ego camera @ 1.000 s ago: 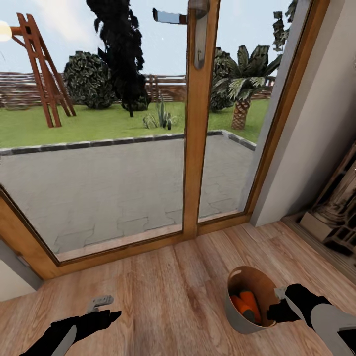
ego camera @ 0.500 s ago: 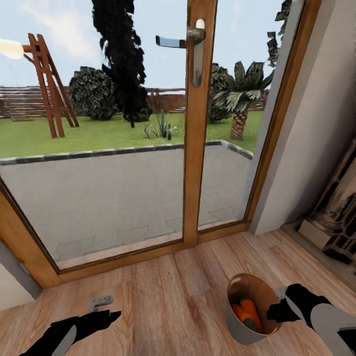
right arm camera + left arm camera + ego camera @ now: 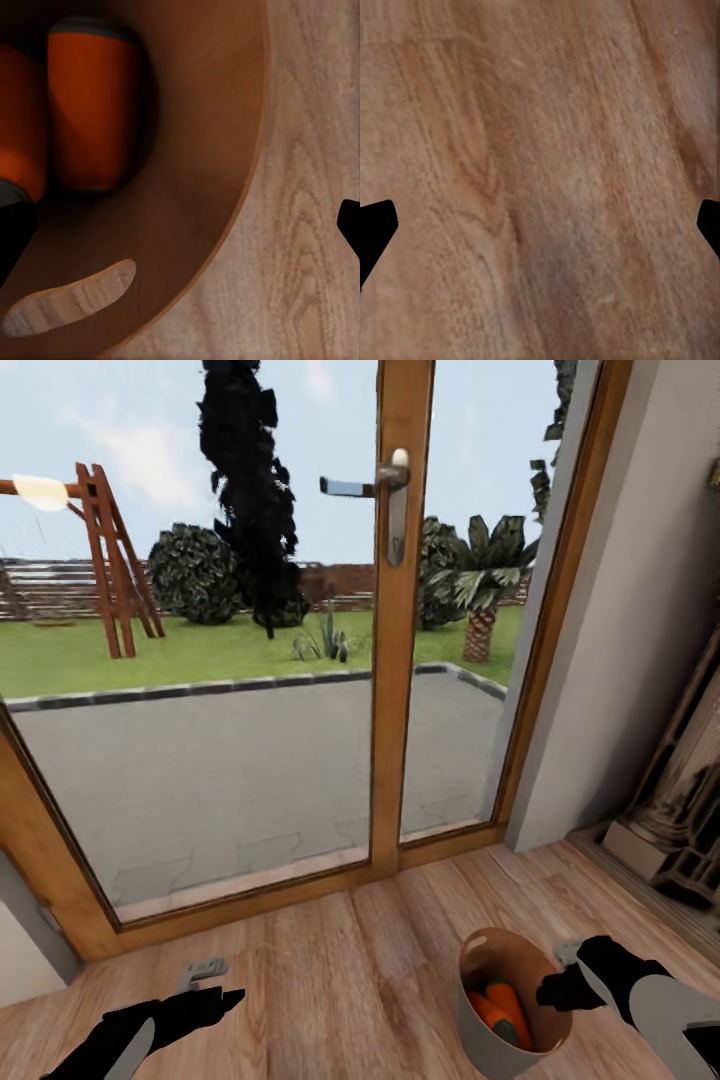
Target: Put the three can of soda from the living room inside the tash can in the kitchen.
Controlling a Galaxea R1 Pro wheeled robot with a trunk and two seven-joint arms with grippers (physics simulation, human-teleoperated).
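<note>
Two bright orange soda cans (image 3: 500, 1008) lie inside the round pale grey trash can (image 3: 482, 1045), the right gripper (image 3: 556, 990) open over its rim; left gripper (image 3: 222, 996) jaws spread, holding nothing, above the wood-plank floor (image 3: 350, 970).

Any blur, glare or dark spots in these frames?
Head view: sharp, daylight through the glass door, no glare. Left wrist view: floor grain soft, blurred. Right wrist view: trash can interior dim and shadowed, orange cans soft-edged.
</note>
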